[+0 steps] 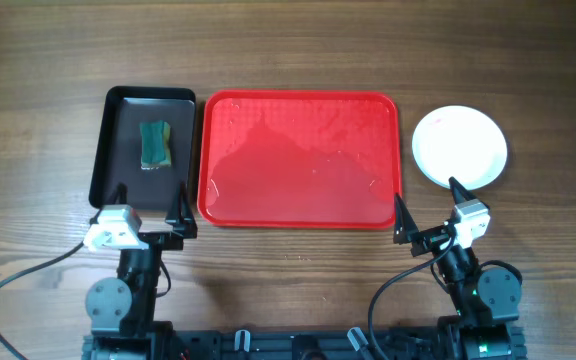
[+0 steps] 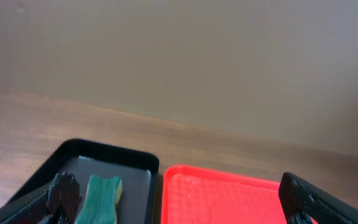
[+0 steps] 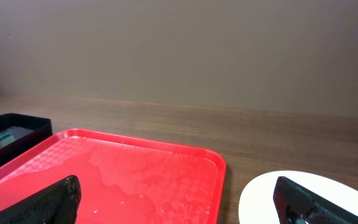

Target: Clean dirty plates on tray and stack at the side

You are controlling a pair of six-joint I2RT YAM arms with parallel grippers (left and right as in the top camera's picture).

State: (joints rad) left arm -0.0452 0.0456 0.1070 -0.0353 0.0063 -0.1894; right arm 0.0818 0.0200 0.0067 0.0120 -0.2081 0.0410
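Nearest lens: 2 arms, L gripper (image 1: 151,205) & R gripper (image 1: 429,203), both spread wide, gripping nothing, at near edge of bench (image 1: 28,60). Beyond them, centre: 1 red tray (image 1: 298,160), wet sheen on its floor. Just right of it, off the rim & on bench: plates (image 1: 459,147). Only 1 white face seen; can't tell if more lie beneath. Left of tray: 1 black tray (image 1: 118,120) w/ 1 green sponge (image 1: 155,143) inside. L wrist view: sponge close up, both trays. R wrist view: water film on tray, plate edge lower right, sponge barely showing far left.
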